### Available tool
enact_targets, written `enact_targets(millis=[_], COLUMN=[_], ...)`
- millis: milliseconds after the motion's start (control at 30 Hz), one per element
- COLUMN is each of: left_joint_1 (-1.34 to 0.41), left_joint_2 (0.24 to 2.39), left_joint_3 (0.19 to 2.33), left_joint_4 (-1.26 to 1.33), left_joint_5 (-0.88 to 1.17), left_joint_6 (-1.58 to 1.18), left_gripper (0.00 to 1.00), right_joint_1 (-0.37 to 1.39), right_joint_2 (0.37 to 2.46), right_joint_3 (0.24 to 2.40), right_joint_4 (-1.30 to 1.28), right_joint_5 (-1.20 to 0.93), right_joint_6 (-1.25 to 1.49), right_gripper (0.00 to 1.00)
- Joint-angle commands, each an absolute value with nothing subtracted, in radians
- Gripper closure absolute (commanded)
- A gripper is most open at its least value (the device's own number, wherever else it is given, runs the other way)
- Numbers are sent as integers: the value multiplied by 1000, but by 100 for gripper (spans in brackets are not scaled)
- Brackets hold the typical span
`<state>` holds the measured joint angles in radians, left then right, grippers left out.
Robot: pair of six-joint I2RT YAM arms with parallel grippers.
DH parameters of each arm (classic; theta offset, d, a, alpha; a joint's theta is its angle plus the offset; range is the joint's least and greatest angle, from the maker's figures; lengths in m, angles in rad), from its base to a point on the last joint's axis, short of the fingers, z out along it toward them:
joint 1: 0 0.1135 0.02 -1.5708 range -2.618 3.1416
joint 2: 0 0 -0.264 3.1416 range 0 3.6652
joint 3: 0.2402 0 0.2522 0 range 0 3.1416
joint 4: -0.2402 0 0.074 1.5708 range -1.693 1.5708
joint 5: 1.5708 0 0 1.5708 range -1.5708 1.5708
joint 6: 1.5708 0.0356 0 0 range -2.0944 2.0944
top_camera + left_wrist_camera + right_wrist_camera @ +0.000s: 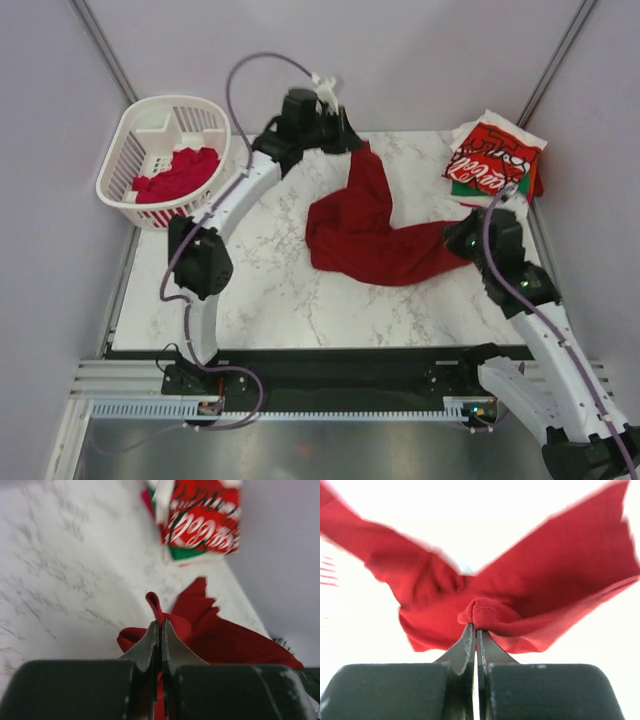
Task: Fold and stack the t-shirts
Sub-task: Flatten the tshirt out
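A plain dark red t-shirt (362,232) hangs and drapes between both grippers over the middle of the marble table (270,280). My left gripper (352,140) is shut on one end of it at the far centre; the pinched cloth (159,611) shows between the fingers. My right gripper (462,240) is shut on the other end at the right; a fold of cloth (482,614) sits at the fingertips. A folded stack with the Coca-Cola t-shirt (492,160) on top lies at the far right corner and also shows in the left wrist view (200,525).
A white slotted basket (150,135) stands at the far left, on the table's corner, with more dark red cloth (180,175) inside. Grey walls close in the back and sides. A black rail (330,360) runs along the near edge.
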<state>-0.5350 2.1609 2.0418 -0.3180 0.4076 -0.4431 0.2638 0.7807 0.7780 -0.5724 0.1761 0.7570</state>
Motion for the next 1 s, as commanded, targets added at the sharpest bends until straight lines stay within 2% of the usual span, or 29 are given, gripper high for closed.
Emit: enact_targets(millis=[0, 200, 267, 300, 433, 533, 733, 967], left_joint_1=[-491, -463, -460, -460, -460, -460, -462, -462], left_joint_2=[1803, 1483, 1373, 1373, 1173, 1076, 974, 1002], left_joint_3=[2017, 1971, 1979, 1980, 2009, 2049, 2056, 2028], left_joint_4=[-300, -428, -478, -494, -554, -604, -672, -681], left_joint_5=[312, 220, 128, 127, 17, 3, -89, -28], left_joint_6=[-345, -275, -249, -241, -207, -189, -132, -132], left_gripper=[98, 98, 98, 98, 98, 98, 98, 98], right_joint_1=[261, 259, 261, 261, 261, 270, 322, 351], right_joint_2=[798, 850, 870, 870, 877, 861, 761, 721], right_joint_3=[1000, 1356, 1561, 1562, 1835, 1945, 1886, 1663], right_joint_4=[-629, -736, -782, -796, -854, -890, -887, -862], right_joint_5=[288, 452, 518, 534, 607, 637, 690, 634], right_joint_6=[695, 605, 565, 552, 503, 473, 462, 516], right_gripper=[100, 100, 100, 100, 100, 100, 100, 100])
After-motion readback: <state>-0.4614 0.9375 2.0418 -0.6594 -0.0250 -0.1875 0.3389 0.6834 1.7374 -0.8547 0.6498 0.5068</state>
